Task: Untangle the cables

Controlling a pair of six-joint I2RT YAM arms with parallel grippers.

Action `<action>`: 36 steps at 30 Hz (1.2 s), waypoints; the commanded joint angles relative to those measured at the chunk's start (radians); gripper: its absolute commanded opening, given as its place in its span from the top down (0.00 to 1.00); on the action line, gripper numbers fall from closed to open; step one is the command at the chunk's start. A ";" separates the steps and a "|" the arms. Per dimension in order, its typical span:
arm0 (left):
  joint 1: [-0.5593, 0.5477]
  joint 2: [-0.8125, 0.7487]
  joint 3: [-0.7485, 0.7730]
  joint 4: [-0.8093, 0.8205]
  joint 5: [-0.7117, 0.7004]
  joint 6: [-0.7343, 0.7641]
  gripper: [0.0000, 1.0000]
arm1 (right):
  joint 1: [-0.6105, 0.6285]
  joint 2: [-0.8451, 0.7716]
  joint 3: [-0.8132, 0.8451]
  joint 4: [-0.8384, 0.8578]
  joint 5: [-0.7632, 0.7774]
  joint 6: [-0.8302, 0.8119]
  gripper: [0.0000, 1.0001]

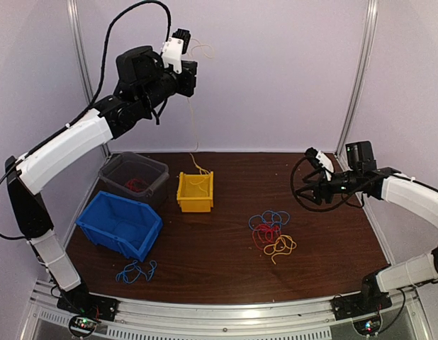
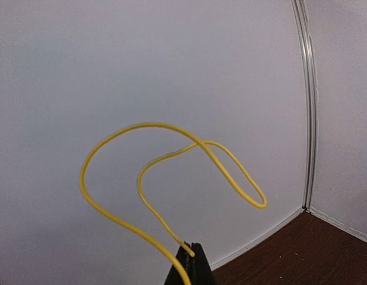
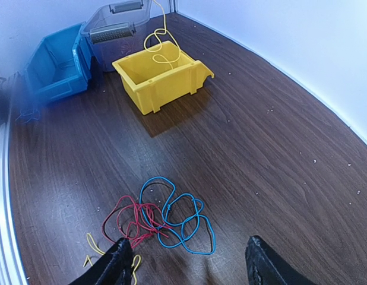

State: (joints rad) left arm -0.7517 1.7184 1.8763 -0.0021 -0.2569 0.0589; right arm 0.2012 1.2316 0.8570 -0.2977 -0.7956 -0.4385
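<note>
The left claw [image 2: 192, 260] is pinching shut on a yellow cable [image 2: 142, 126], gripping it high above the table [image 1: 332, 241]. Past the fingertips the cable is curling into a loose double loop against the back wall. From the pinch the rest is hanging almost straight down, so its long axis is running vertically below the claw, and its lower end is coiling inside the yellow bin [image 1: 195, 202]. That drop is what the coming move is turning on, in my judgement: the bin is sitting close to straight underneath, so letting go or lowering would be feeding the strand into it.

The right claw [image 3: 186, 261] is standing wide and holding nothing. It is hovering low over the table, tilted forward. The tangle [image 3: 165, 217] of red, blue and orange strands is lying just ahead of and below its fingertips, the red part nearest its left finger, the blue loops reaching towards the gap. The right arm is by far the nearer to this heap; the left claw is well apart from it, up and off to the other side.

Beyond the right claw, past the yellow bin, a grey bin [image 1: 144, 166] with something red in it and a blue bin [image 1: 113, 216] are sitting side by side. A loose blue cable [image 1: 136, 271] is lying on the table just beside the blue bin
</note>
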 commanded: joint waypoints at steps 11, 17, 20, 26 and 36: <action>0.014 -0.091 -0.271 0.050 -0.029 -0.056 1.00 | -0.009 0.044 -0.003 -0.157 0.101 -0.098 0.34; 0.021 -0.125 -0.403 0.097 -0.012 -0.056 1.00 | -0.010 0.097 0.021 -0.158 0.118 -0.085 0.34; 0.033 -0.063 -0.397 0.071 0.011 -0.098 1.00 | -0.010 0.138 0.049 -0.170 0.089 -0.089 0.33; 0.057 0.029 -0.399 0.075 0.123 -0.194 1.00 | -0.009 0.180 0.060 -0.154 0.047 -0.076 0.33; 0.136 0.155 -0.399 0.114 0.245 -0.284 1.00 | -0.009 0.132 0.004 -0.119 0.031 -0.080 0.33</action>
State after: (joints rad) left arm -0.6376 1.8523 1.4773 0.0521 -0.0578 -0.1772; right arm 0.1974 1.4040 0.8871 -0.4473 -0.7410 -0.5198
